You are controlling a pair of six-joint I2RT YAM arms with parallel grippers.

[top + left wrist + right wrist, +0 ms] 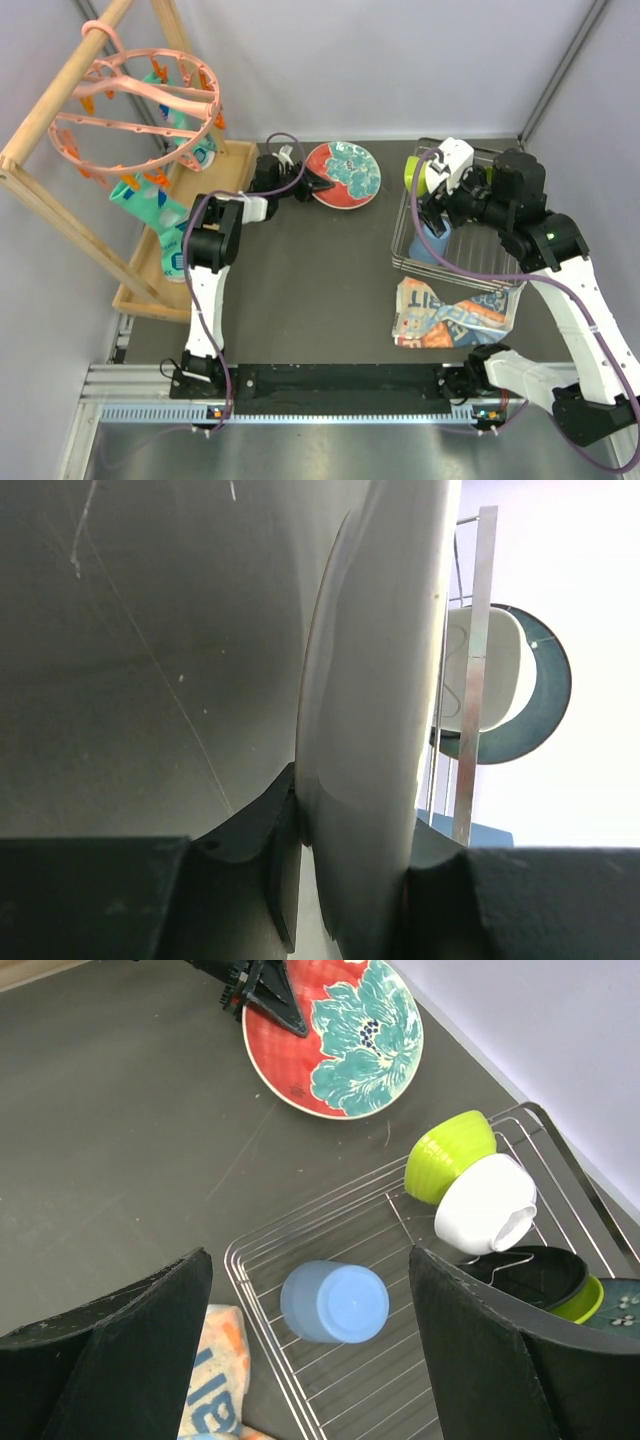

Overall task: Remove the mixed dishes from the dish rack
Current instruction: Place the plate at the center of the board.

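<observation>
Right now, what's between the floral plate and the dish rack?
Nothing: bare dark table between floral plate and dish rack, seen from the right wrist.

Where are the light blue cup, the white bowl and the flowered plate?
light blue cup (335, 1303), right wrist view, on its flat round end.
white bowl (485, 1203), right wrist view, on its outer wall.
flowered plate (365, 1035), right wrist view, on its teal flower.

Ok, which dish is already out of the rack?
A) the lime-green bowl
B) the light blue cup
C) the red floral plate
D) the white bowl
C: the red floral plate is held above the dark table with the left gripper clamped on its edge, while the light blue cup, white bowl and lime-green bowl sit inside the dish rack.
</observation>
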